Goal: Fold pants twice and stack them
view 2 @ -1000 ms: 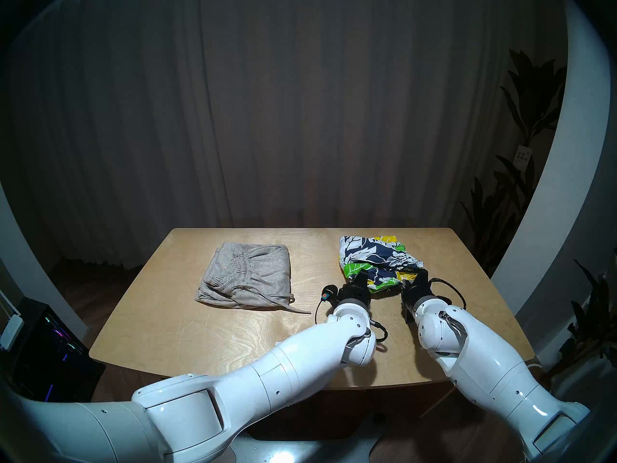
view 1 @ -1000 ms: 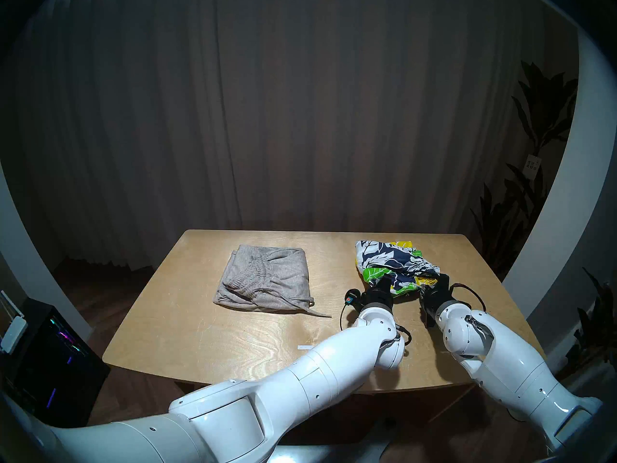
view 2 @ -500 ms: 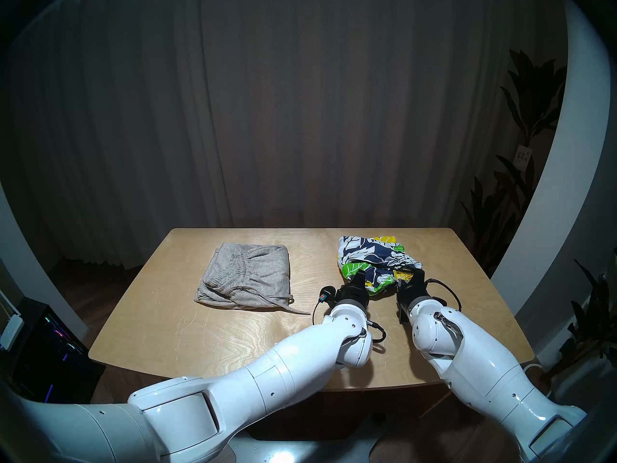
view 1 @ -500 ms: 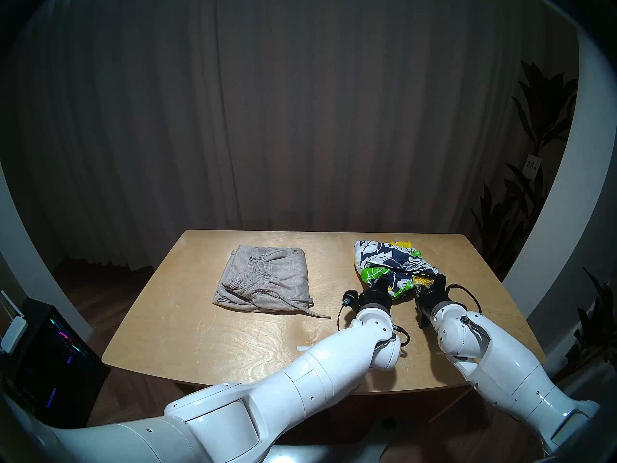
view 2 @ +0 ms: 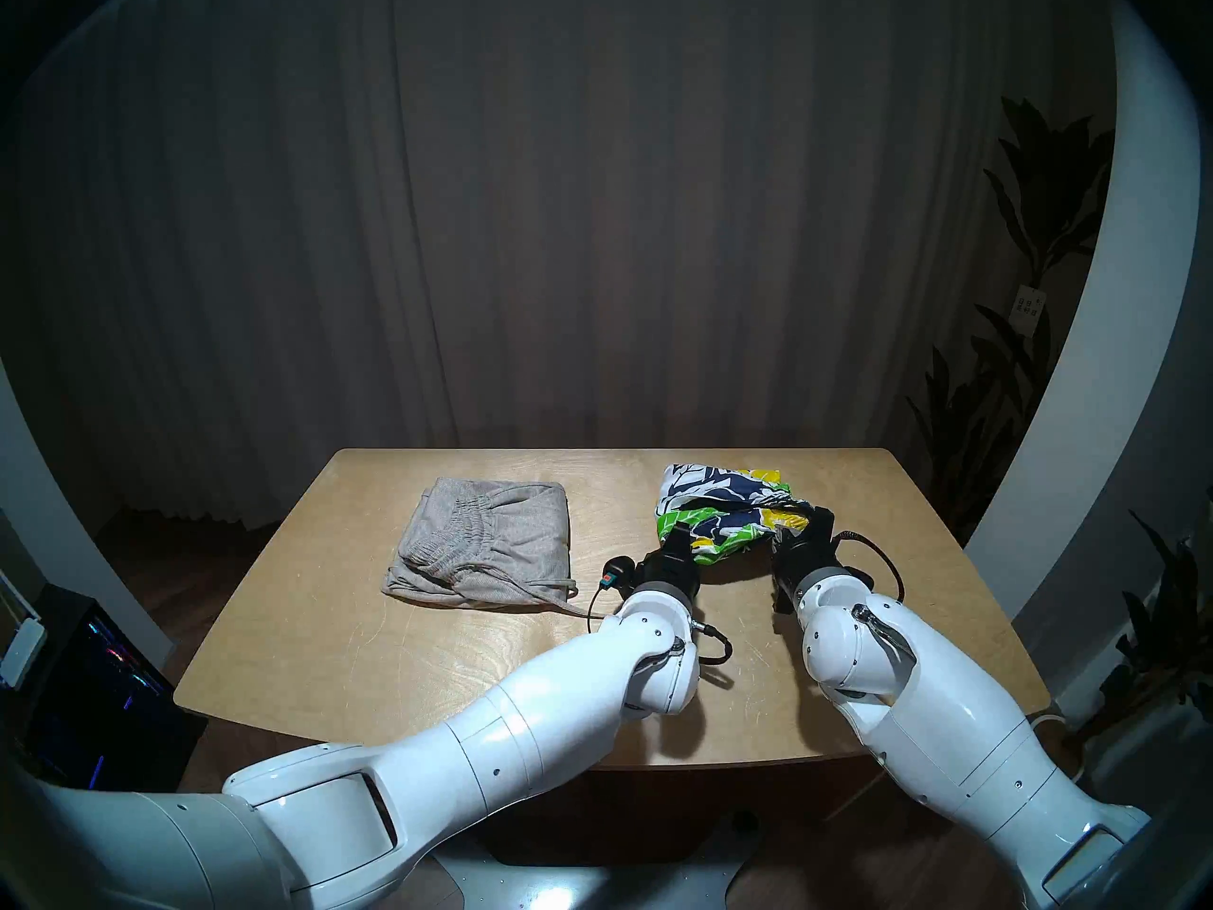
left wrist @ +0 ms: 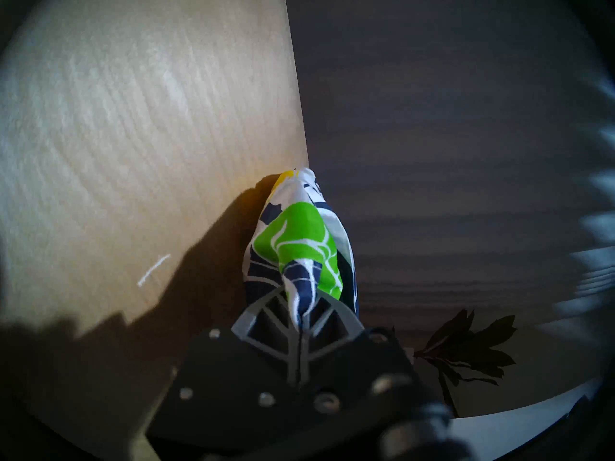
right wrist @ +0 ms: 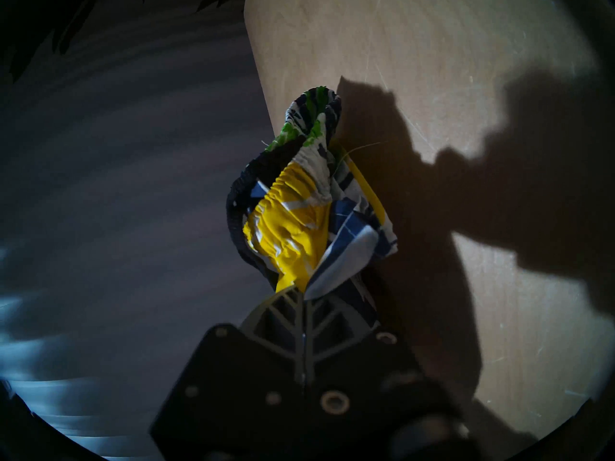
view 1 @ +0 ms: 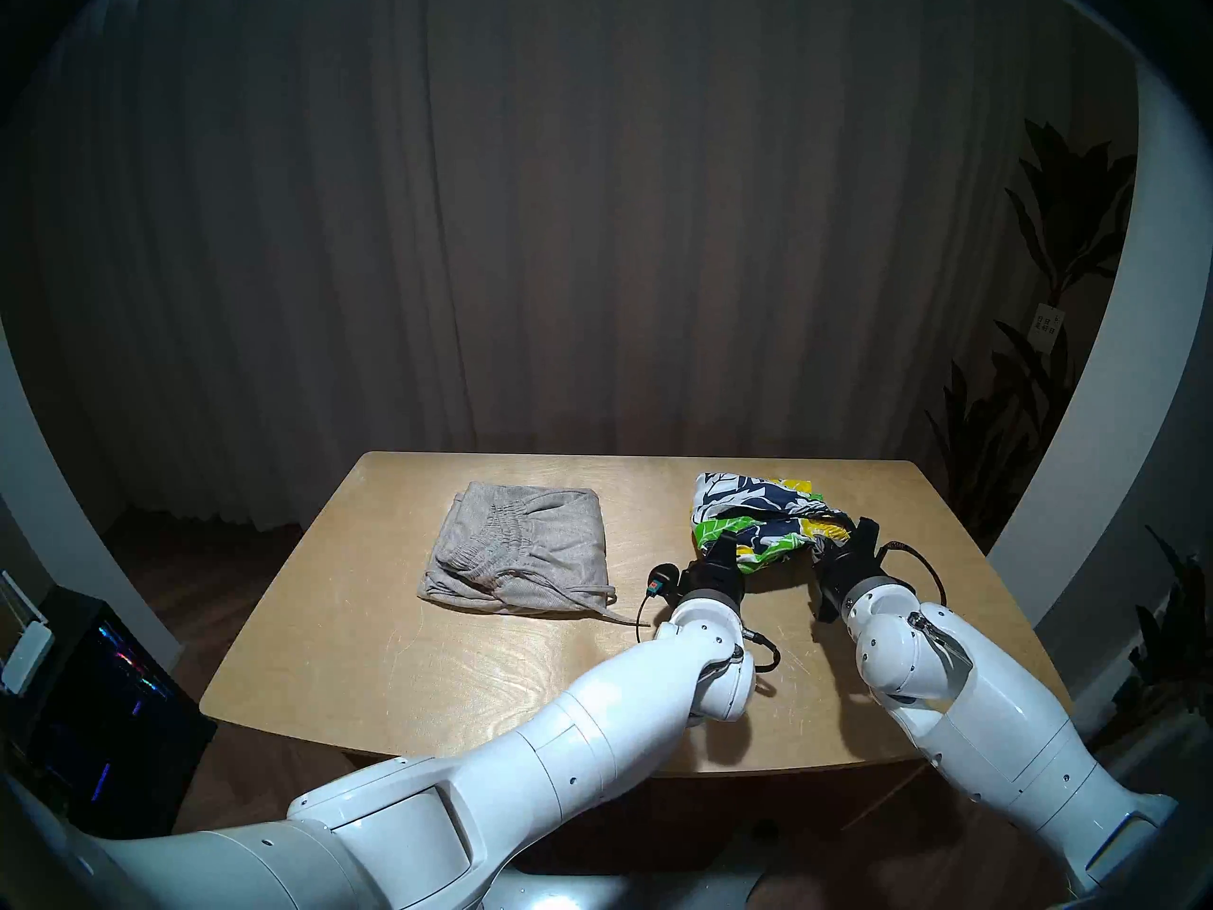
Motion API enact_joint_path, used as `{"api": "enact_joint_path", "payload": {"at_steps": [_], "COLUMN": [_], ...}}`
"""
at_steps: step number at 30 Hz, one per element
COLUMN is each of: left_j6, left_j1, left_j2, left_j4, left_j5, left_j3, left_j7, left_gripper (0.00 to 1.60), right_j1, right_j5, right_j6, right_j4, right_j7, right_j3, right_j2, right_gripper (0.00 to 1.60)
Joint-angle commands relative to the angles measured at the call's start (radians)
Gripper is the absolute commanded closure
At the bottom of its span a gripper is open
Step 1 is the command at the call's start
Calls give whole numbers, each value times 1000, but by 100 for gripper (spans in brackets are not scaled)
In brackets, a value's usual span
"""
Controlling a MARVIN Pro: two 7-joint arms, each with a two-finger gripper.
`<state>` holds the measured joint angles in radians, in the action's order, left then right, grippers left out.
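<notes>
Floral shorts on right half of wooden table, near edge lifted off the surface and strung between both grippers, far part still lying on the wood close to the back edge. Left gripper clamped on the green-and-navy corner; wrist view shows fingers pressed together with cloth pinched in the seam. Right gripper clamped on the gathered yellow waistband end, black drawstring looping beside it, jaws together on fabric in that wrist view too. Both grippers pointing forward, slightly downward, side by side with cloth sagging between. Grey pants folded in a rough square on left half of table, well apart from the shorts, cord trailing toward left wrist. Not stacked yet. Dark curtain behind, plant at right.
</notes>
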<state>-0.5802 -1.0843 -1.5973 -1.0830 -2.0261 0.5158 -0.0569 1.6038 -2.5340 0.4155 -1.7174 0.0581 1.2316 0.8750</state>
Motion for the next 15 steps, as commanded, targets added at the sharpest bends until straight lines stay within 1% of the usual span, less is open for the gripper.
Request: {"api": "enact_joint_path", "payload": {"at_steps": [1, 8, 15], "left_j6": [3, 19, 36], "left_j1": [51, 85, 111], "left_j2": [2, -7, -13], "left_j4": [-70, -106, -115], "left_j5": [9, 10, 12], "left_j3": [22, 32, 40], "left_j7": [11, 2, -13], "left_gripper": [160, 160, 160], "right_j1": [-15, -47, -94], "right_j5": [10, 13, 18], "right_j6": [11, 23, 37], "right_j4": [-34, -44, -52], "right_j7": [-17, -14, -8], "right_j3": [21, 22, 21], "right_j2": [-8, 5, 22], "right_gripper": [160, 160, 160]}}
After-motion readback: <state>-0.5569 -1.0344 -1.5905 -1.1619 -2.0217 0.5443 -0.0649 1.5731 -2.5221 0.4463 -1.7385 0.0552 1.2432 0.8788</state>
